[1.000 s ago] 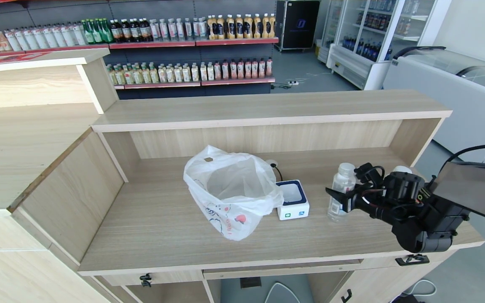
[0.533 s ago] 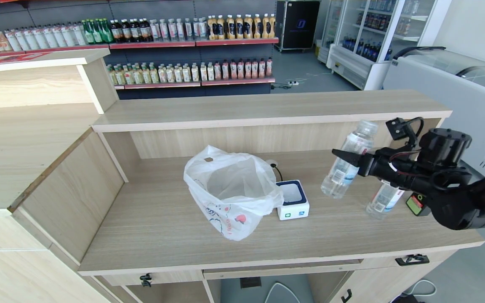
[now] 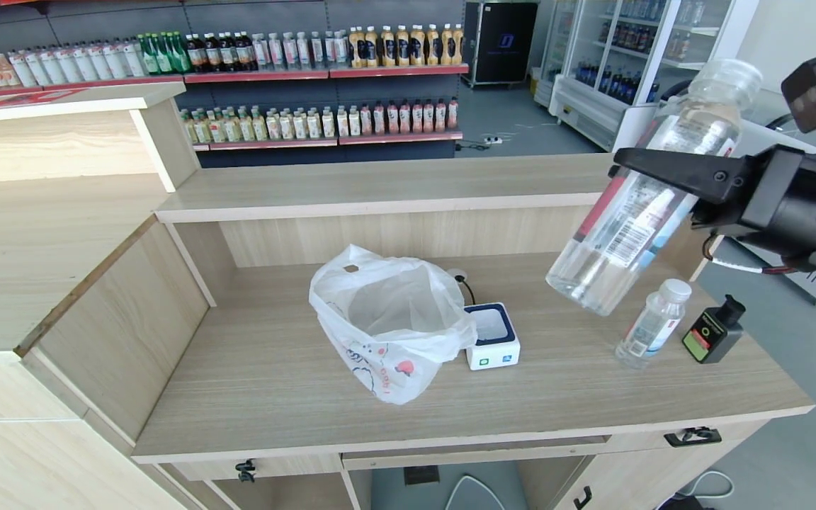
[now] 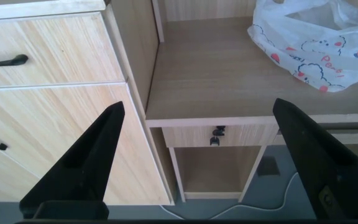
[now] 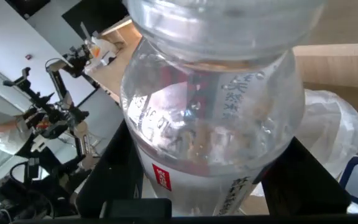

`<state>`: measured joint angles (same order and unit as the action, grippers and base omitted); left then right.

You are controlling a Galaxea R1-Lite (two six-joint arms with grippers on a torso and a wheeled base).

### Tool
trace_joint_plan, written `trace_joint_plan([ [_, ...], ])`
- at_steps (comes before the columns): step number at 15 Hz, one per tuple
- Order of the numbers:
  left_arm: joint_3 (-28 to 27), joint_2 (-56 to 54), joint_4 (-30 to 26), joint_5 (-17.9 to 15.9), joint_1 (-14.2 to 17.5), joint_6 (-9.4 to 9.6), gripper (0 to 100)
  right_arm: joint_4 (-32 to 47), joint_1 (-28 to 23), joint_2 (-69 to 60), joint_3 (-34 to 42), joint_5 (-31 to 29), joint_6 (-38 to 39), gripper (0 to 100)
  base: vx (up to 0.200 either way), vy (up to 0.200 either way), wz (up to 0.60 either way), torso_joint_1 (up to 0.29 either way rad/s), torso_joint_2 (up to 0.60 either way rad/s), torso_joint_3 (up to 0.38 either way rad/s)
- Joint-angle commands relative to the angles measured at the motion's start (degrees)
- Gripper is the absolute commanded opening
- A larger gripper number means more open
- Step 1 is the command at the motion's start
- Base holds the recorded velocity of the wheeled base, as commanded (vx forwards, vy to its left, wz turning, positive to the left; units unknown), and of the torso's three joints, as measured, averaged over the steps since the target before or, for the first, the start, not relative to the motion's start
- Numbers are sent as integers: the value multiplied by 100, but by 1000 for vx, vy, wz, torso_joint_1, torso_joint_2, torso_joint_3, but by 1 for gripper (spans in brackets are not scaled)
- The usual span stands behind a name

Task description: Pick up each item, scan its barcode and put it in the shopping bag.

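The right hand (image 3: 645,180) is gripping the water bottle (image 3: 635,212) tight and lifting it high off the counter (image 3: 273,382), tipping it in the air to the right of the scanner (image 3: 493,336), so scanning is likely coming next.

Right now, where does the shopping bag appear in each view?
Head view: shopping bag midway on the counter, left of the scanner.
Left wrist view: shopping bag on the counter beyond the left end effector.
Right wrist view: shopping bag behind the held bottle.
Shared landmark: the counter.
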<state>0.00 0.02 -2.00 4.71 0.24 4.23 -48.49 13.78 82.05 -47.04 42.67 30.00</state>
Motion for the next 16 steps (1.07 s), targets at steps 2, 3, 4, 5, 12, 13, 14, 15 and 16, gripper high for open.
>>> trace_joint_plan([
  [2,0,-2,-2,4,2,-1,100,516,371,-1209,327,22,41,0,0,0,0,0,0,0],
  [3,0,-2,-2,4,2,-1,100,639,547,-1429,389,-4,50,0,0,0,0,0,0,0],
  [4,0,-2,-2,4,2,-1,100,798,626,-1640,433,-4,50,0,0,0,0,0,0,0],
  [5,0,-2,-2,4,2,-1,100,886,741,-1754,442,-4,50,0,0,0,0,0,0,0],
  [12,0,-2,-2,4,2,-1,100,1184,1409,-2097,450,-136,41,0,0,0,0,0,0,0],
  [13,0,-2,-2,4,2,-1,100,1176,1496,-2080,433,-118,41,0,0,0,0,0,0,0],
  [14,0,-2,-2,4,2,-1,100,1176,1558,-2062,424,-83,23,0,0,0,0,0,0,0],
  [15,0,-2,-2,4,2,-1,100,1167,1567,-2044,424,-30,6,0,0,0,0,0,0,0],
  [16,0,-2,-2,4,2,-1,100,1167,1576,-2036,415,58,6,0,0,0,0,0,0,0],
])
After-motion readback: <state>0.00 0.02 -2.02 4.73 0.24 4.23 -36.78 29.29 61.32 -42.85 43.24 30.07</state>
